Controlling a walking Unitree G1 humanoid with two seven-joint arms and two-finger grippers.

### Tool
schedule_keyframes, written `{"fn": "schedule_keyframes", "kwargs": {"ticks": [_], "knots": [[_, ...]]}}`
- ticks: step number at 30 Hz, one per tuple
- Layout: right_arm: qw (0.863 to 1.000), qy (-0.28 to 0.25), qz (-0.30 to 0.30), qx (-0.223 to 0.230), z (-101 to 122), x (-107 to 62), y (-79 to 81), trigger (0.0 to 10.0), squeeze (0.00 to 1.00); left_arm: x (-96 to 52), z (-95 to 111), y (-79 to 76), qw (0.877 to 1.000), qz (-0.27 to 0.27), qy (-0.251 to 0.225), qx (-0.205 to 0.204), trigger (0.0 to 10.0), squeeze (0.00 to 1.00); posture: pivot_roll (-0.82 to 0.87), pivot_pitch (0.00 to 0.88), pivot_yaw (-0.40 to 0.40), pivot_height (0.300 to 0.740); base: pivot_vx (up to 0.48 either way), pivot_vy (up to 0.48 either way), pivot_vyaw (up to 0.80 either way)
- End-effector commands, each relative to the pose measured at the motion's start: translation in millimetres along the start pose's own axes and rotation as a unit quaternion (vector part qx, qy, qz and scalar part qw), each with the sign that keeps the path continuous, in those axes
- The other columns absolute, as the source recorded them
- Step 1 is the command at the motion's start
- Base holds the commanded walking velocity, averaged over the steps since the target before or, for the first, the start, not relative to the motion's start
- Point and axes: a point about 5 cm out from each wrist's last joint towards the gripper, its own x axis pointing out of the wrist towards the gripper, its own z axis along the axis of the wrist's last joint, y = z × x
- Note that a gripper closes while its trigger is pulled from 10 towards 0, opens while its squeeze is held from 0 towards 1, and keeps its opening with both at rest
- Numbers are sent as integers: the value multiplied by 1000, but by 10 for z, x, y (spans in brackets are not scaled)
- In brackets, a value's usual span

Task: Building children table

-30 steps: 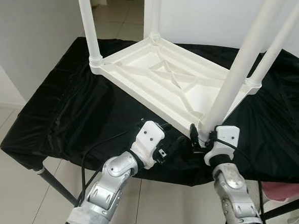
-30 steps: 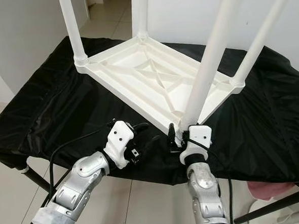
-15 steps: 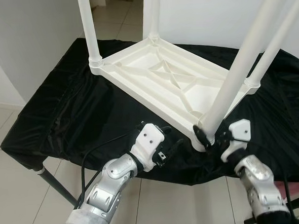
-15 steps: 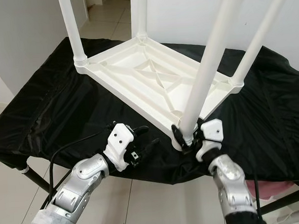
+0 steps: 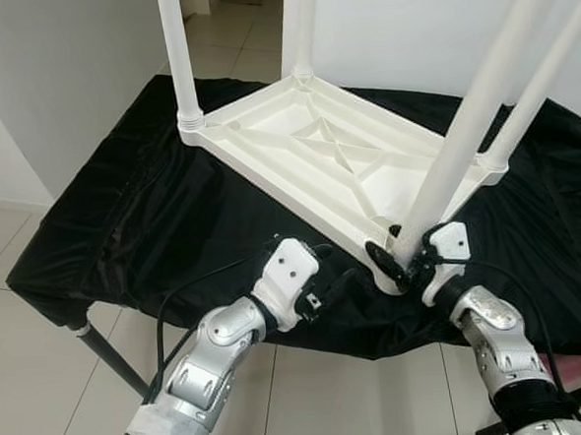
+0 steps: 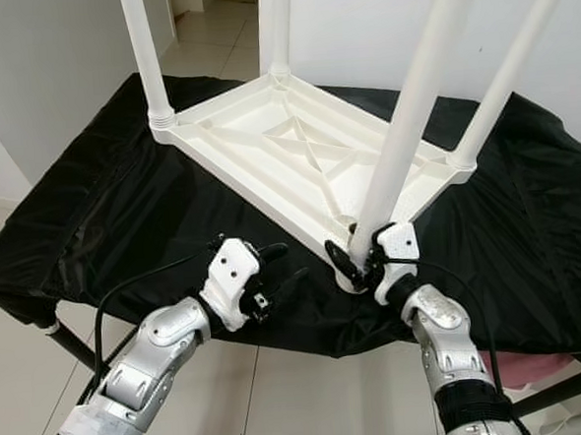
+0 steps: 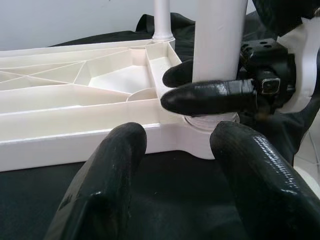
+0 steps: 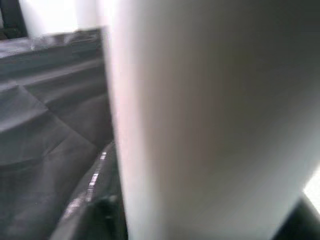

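Observation:
A white plastic children's table [image 5: 316,147] lies upside down on a black-covered work table [image 5: 123,218], its four legs pointing up. My right gripper [image 5: 401,255] is at the base of the near leg [image 5: 463,138], where it enters the front corner socket. It is shut on that leg, one black finger [image 7: 210,97] in front and one behind. In the right wrist view the leg [image 8: 200,125] is very close and blurred. My left gripper [image 5: 335,266] hovers open over the cloth, just left of that corner, with nothing between its fingers [image 7: 107,170].
The work table's front edge runs just under both wrists, with tiled floor [image 5: 45,390] below. A metal support leg [image 5: 106,352] slants down at the front left. A pink object [image 5: 576,368] sits on the floor at lower right. White walls stand left and behind.
My right forearm swung out to the right, then came partly back, its gripper staying at the near leg's base. The left gripper has barely moved.

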Motion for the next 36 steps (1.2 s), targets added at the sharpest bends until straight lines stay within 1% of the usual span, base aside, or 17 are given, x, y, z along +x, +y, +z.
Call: {"fn": "schedule_keyframes", "kwargs": {"ticks": [1,7,8,11,14,15,16,19,21,23,25,26,29,30,31,33,36], "knots": [[1000,22,12,7,-108,-42,34,0,0,-5,9,-53,1000,-27,0,4,10000,0,9,48,-49,740,0,0,0],[1000,17,3,13,-117,-48,29,0,0,-9,5,-61,1000,-28,1,3,10000,0,10,45,-50,740,0,0,0],[1000,13,0,18,-105,-53,37,10000,0,-9,5,-61,1000,-28,1,4,10000,0,10,45,-51,740,0,0,0],[1000,8,-18,21,-91,-72,53,10000,0,-9,8,-57,1000,-28,1,5,10000,0,14,42,-56,740,0,0,0],[998,10,-53,15,-93,-91,48,10000,0,-12,5,-58,1000,-27,1,4,10000,0,14,42,-56,740,0,0,0],[997,21,-78,7,-99,-98,51,10000,0,-14,1,-67,1000,-27,2,3,10000,0,16,40,-60,740,0,0,0],[997,21,-78,7,-99,-98,51,10000,0,-14,1,-67,1000,-27,2,3,10000,0,16,40,-60,740,0,0,0],[988,22,-155,2,-75,-112,57,10000,0,-11,-8,-107,999,-33,2,1,10000,0,10,39,-58,740,0,0,0],[985,20,-172,6,-66,-113,57,10000,0,-9,-9,-114,999,-34,2,1,10000,0,10,39,-58,740,0,0,0],[974,18,-223,28,-56,-101,130,10000,0,-2,-8,-120,999,-35,2,0,10000,0,7,38,-61,740,0,0,0],[956,25,-290,38,-61,-106,211,10000,0,5,-4,-113,999,-35,1,0,10000,0,10,38,-64,740,0,0,0],[956,25,-290,38,-61,-106,211,10000,0,5,-4,-113,999,-35,1,0,10000,0,10,38,-64,740,0,0,0],[932,43,-359,25,-79,-97,329,10000,0,2,-4,-102,999,-34,1,0,10000,0,13,37,-65,740,0,0,0],[928,46,-369,33,-86,-77,378,10000,0,0,-5,-102,999,-33,1,0,10000,0,16,35,-62,740,0,0,0],[928,46,-369,33,-86,-77,378,10000,0,0,-5,-102,999,-33,1,0,10000,0,16,35,-62,740,0,0,0],[926,40,-373,39,-67,-10,497,10000,0,-7,-10,-114,999,-33,2,0,10000,0,18,35,-61,740,0,0,0],[932,22,-361,33,-6,16,516,10000,0,-12,-11,-120,999,-35,3,0,10000,0,19,32,-58,740,0,0,0]]}}
